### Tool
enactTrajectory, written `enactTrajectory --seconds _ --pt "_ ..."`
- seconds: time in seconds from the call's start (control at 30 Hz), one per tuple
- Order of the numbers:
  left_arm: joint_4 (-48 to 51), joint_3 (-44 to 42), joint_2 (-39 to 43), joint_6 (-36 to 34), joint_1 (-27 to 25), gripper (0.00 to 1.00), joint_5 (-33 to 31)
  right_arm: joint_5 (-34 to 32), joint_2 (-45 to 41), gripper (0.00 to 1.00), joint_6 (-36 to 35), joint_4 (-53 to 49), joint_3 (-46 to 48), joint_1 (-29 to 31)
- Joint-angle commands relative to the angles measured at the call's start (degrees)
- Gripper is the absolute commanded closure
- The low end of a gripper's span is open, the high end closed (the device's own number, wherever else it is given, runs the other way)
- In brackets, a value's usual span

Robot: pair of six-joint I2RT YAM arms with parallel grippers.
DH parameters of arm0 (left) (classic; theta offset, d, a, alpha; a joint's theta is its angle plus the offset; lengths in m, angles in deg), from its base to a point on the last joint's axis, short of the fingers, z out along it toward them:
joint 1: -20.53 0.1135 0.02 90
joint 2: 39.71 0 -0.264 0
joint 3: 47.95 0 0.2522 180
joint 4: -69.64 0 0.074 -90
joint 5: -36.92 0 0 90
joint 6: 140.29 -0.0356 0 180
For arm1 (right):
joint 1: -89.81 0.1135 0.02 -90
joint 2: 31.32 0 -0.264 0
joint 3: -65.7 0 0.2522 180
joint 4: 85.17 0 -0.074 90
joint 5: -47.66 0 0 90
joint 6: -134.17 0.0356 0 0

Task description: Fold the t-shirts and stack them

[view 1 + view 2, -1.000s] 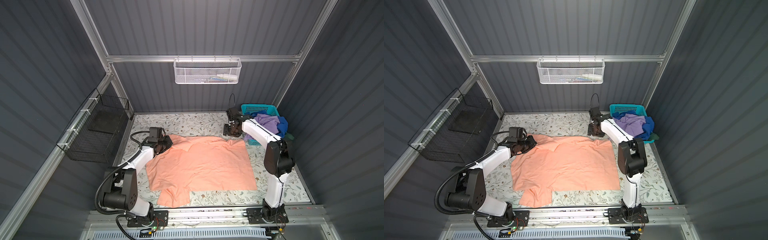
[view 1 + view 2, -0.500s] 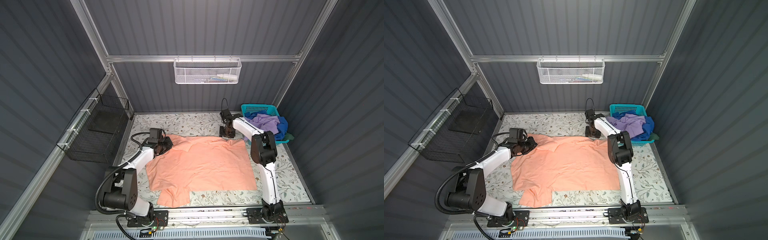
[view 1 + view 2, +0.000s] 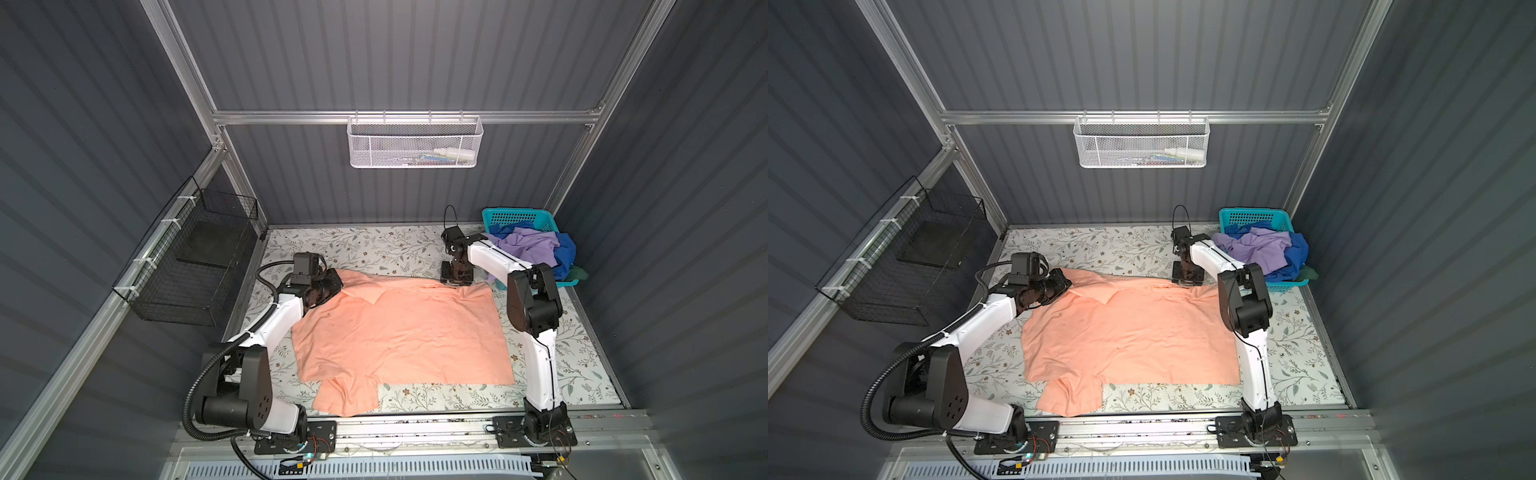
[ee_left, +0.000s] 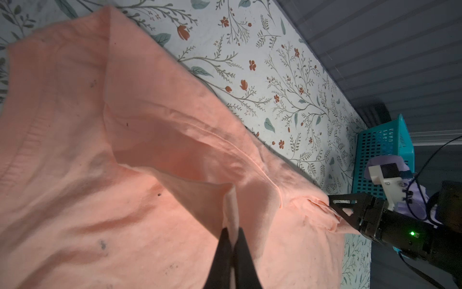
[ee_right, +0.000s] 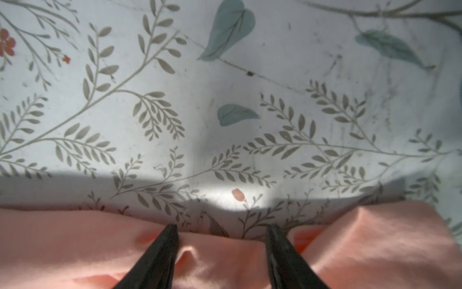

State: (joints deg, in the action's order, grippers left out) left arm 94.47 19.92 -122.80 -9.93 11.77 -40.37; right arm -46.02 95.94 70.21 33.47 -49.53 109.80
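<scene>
A peach-orange t-shirt (image 3: 399, 328) (image 3: 1125, 332) lies spread on the floral table cover, one sleeve hanging toward the front edge. My left gripper (image 3: 337, 283) (image 4: 232, 229) is shut on a fold of it at the shirt's far left corner, lifting the cloth (image 4: 125, 175) slightly. At the far right edge, my right gripper (image 3: 456, 281) (image 5: 222, 227) points down, open, its fingertips straddling the cloth's edge (image 5: 225, 262). Lavender (image 3: 532, 245), royal blue (image 3: 565, 253) and dark green (image 3: 578, 273) t-shirts are heaped in the teal basket (image 3: 515, 216).
The teal basket stands in the far right corner, right beside the right arm. A white mesh basket (image 3: 415, 143) hangs on the back wall and a black wire basket (image 3: 195, 257) on the left wall. A metal rail (image 3: 415, 428) runs along the table's front.
My right gripper has come down onto the shirt's far right edge. The left gripper has stayed shut on its corner.
</scene>
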Motion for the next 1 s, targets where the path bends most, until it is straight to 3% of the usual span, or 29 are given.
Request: enactTrajectory --seconds 0.0,0.37,0.7,0.8,0.97 --pt "1.9 1.8 1.0 0.0 0.4 1.0 0.2 -2.3 -3.2 0.38 1.1 -0.6 2.6 0.0" --pt "1.8 1.1 0.8 -0.3 0.5 1.0 0.0 -7.9 -9.2 0.36 1.4 -0.9 11.2 -0.5" --pt "1.6 1.1 -0.1 -0.3 0.5 1.0 0.4 -7.1 -7.6 0.36 1.3 1.2 13.5 -1.3" --pt "1.6 1.4 -0.7 -0.4 0.5 1.0 0.2 -6.9 -6.4 0.47 0.7 1.5 13.1 -1.4" --pt "1.0 2.5 -2.3 -0.6 0.6 1.0 0.2 -6.7 -5.2 0.79 -1.2 2.0 9.8 -1.5"
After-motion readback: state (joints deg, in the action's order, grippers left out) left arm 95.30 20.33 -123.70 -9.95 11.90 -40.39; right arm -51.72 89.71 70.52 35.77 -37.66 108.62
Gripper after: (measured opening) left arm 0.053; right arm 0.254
